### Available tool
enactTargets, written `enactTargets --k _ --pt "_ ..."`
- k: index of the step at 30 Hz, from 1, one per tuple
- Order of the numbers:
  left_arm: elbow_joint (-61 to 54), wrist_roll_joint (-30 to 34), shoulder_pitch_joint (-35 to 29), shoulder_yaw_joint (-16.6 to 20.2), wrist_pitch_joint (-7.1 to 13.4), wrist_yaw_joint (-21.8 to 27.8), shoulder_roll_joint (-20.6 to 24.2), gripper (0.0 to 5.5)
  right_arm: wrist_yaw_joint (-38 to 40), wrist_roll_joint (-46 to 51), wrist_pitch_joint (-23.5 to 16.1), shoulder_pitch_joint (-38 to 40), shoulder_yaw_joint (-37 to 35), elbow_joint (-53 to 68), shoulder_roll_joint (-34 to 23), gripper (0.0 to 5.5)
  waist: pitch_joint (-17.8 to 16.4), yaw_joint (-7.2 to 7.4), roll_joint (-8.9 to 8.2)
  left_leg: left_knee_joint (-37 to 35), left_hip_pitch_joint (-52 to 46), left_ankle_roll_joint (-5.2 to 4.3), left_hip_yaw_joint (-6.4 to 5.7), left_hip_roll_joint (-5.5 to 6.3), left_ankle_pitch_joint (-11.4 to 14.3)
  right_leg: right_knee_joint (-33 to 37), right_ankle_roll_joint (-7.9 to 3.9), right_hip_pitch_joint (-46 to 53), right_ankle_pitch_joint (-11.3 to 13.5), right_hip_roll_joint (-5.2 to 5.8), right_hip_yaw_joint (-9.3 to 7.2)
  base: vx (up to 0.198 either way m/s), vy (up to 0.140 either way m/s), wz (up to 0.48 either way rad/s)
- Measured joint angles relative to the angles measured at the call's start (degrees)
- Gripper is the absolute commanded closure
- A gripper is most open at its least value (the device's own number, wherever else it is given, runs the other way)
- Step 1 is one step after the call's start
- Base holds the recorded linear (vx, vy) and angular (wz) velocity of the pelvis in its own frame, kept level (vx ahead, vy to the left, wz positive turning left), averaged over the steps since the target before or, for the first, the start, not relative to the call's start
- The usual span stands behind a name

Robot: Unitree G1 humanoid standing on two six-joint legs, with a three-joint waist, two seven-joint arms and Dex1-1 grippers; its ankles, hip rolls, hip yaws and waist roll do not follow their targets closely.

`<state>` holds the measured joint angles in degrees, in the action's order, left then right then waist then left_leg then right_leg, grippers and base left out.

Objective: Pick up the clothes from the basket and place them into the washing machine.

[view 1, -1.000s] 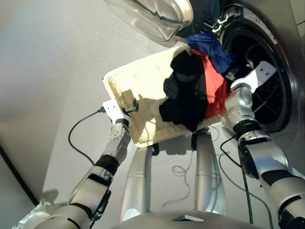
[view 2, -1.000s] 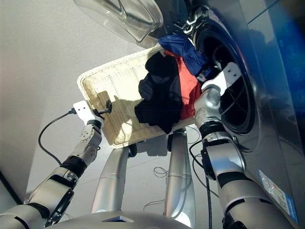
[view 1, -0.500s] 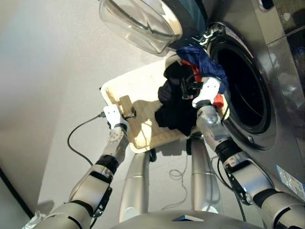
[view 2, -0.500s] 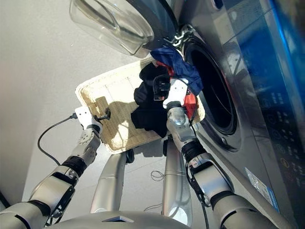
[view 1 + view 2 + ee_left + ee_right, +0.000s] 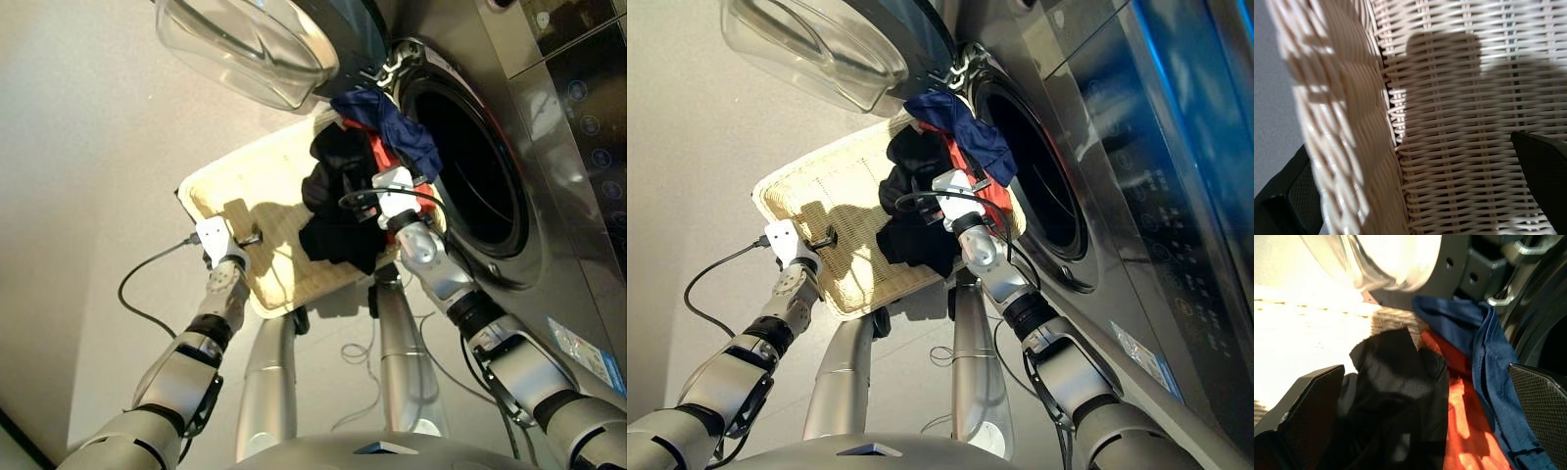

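The cream woven basket point(image 5: 230, 191) stands in front of the dark grey washing machine point(image 5: 509, 250), whose porthole point(image 5: 470, 166) is open and whose glass door point(image 5: 245, 49) is swung out above the basket. At the basket's machine end lie the clothes: a black garment point(image 5: 333, 211), an orange-red one point(image 5: 385, 157), and a navy one point(image 5: 387, 117) draped on the porthole lip. My right gripper point(image 5: 364, 196) hovers open just over the black garment point(image 5: 1391, 382). My left gripper point(image 5: 247, 238) is open and straddles the basket's left rim point(image 5: 1347, 122), one finger on each side.
A black cable point(image 5: 147, 284) loops from my left wrist over the grey floor, and another thin cable point(image 5: 358, 352) lies below the basket. The machine's dark control panel point(image 5: 588, 98) is at the upper right, and a blue-white label point(image 5: 588, 352) sits low on its front.
My right gripper has come out of the porthole mouth and swung back over the clothes, down to the black garment. The camera has tilted. My left gripper stays at the rim.
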<state>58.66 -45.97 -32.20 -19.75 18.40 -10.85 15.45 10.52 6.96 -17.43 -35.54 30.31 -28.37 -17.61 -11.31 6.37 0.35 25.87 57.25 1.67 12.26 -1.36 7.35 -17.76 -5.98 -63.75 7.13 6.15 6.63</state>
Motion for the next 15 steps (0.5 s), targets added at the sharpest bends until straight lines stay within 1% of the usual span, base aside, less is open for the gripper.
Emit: enactTargets --k 3,6,9,10,11,12,14,15 --pt "0.0 0.01 -0.08 0.0 -0.06 -0.38 0.0 0.0 -0.99 0.02 0.06 -0.04 0.97 3.06 -0.38 0.0 0.02 -0.01 -0.03 -0.53 -0.18 0.01 -0.04 0.03 -0.01 0.57 0.12 0.2 0.29 0.0 -0.11 0.0 0.0 0.0" --pt "0.0 0.05 0.02 -0.02 -1.01 -0.51 -0.02 0.0 -2.15 0.02 -0.11 0.27 1.47 5.21 -0.17 0.0 0.02 -0.03 -0.04 -0.88 -1.57 0.03 -0.11 0.07 -0.05 0.83 0.14 1.6 0.37 0.09 -0.29 0.005 -0.019 -0.005" --pt "0.06 3.37 0.6 -0.16 -1.35 -2.9 -0.7 0.0 -2.18 0.03 -0.11 0.89 1.46 4.83 0.58 0.0 -0.01 -0.06 -0.09 -0.99 -3.84 0.03 -0.95 0.19 -0.07 1.21 0.15 4.5 0.31 0.34 -1.24 0.018 -0.058 0.036" --pt "0.06 4.63 0.88 -0.13 -1.36 -3.93 -1.15 0.0 -2.02 0.05 -0.11 1.36 1.38 4.5 0.75 0.0 -0.02 -0.13 -0.12 -1.2 -4.84 0.05 -1.2 0.2 -0.2 1.43 0.12 5.66 0.27 0.45 -1.57 -0.067 -0.053 0.106" --pt "0.06 6.04 1.42 -0.14 -1.39 -4.75 -1.75 0.0 -1.86 0.07 -0.1 2.02 1.56 4.09 1.01 0.0 0.14 -0.03 -0.44 -2.69 -6.44 0.15 -1.31 0.73 -0.88 1.73 0.06 6.79 0.04 0.99 -1.93 -0.069 -0.039 0.138" --pt "0.16 7.38 1.91 -0.16 -1.4 -5.4 -2.46 0.0 -1.71 0.1 -0.12 2.72 1.48 3.65 1.21 0.0 0.2 -0.15 -0.62 -3.67 -7.71 0.06 -1.41 1.0 -1.42 1.84 0.12 7.81 0.07 1.31 -2.13 -0.059 -0.044 0.167" --pt "0.84 11.23 3.03 0.72 -1.56 -7.31 -4.33 0.0 -1.14 0.28 -0.1 3.97 1.45 2.39 1.66 0.0 0.29 -0.09 -0.8 -6.6 -10.7 -0.13 -2.15 1.68 -2.56 2.66 -0.23 10.26 -0.36 1.93 -2.92 0.022 -0.019 0.093" --pt "1.32 12.98 3.46 0.93 -1.66 -7.88 -5.1 0.0 -1.12 0.3 -0.1 4.69 1.45 1.98 1.77 0.0 0.29 -0.17 -0.81 -7.83 -12.0 -0.32 -2.64 1.8 -3.15 3.21 -0.09 11.5 -0.42 2.12 -3.51 0.04 -0.03 0.203"
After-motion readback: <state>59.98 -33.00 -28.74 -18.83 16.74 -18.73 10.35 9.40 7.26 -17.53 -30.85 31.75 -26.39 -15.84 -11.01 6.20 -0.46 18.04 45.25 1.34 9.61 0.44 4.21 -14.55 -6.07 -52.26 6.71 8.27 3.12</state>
